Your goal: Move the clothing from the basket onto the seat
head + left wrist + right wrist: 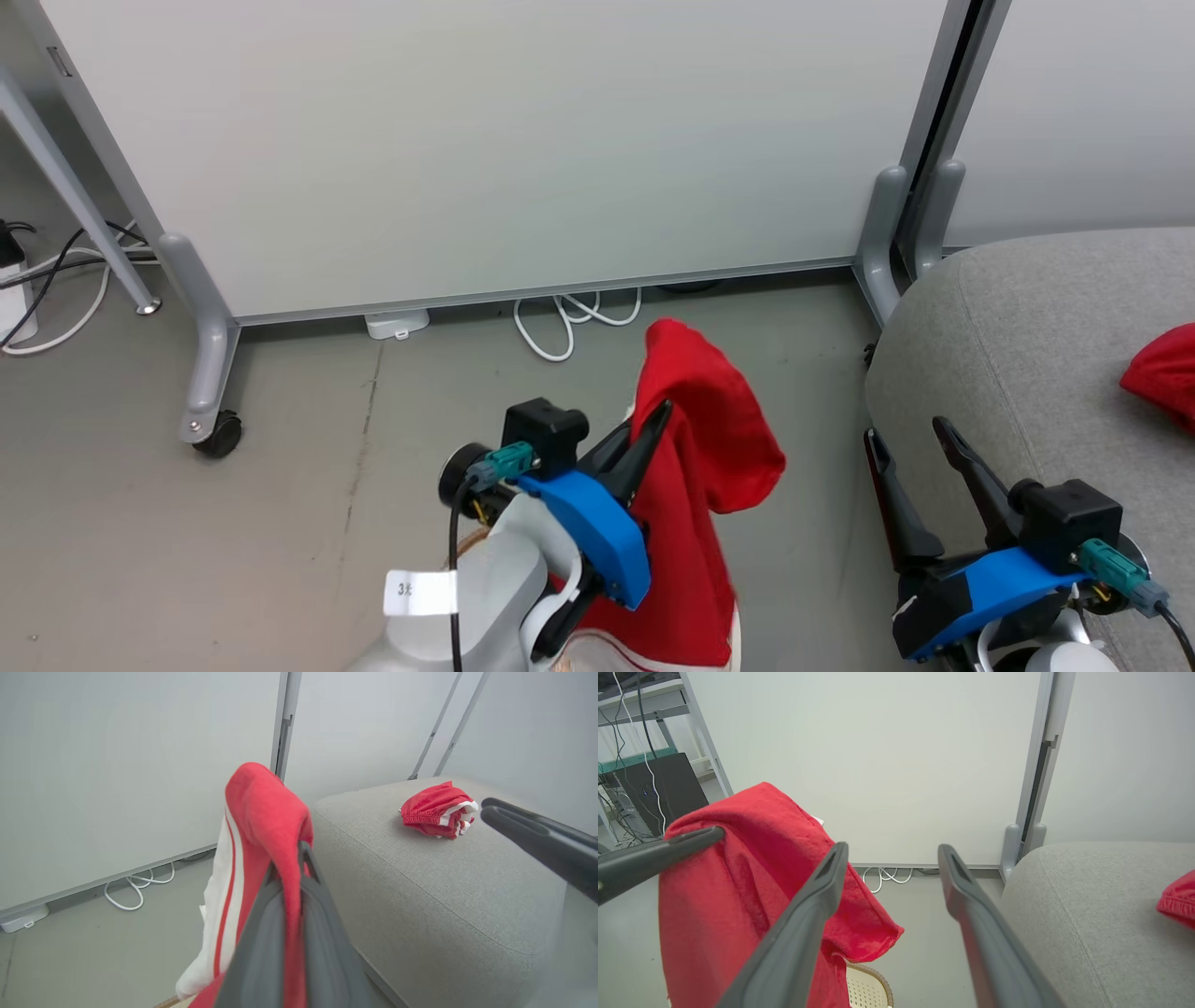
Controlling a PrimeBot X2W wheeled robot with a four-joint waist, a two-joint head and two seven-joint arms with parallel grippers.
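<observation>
- partition panel (485,140): white, upright on grey wheeled feet, spanning the back of the scene.
- floor (140,523): grey, running from the panel's base toward the robot.
- seat (1008,355): light grey upholstery, rounded edge, on the robot's right, just beside the panel's right-hand foot.
- red garment (709,439): bright red with a white panel and thin stripes; lifted above the floor, draped over the fingertips of the left gripper (649,420) and hanging down on both sides; left of the seat and apart from it.
- left gripper: clamped tight on a fold near the top of the red garment, fingers pointing forward.
- right gripper (907,432): fingers spread wide, nothing between them, at the seat's near left edge.
- second red garment (437,809): bunched, white trim showing, lying on top of the seat, well apart from both grippers.
- basket (878,975): corner of cream perforated wall and brown woven rim, seen in the right wrist view below the hanging red garment.
- cable (560,322): white, looped on the floor at the panel's base.
- caster (219,434): black, under the panel's left-hand foot.
</observation>
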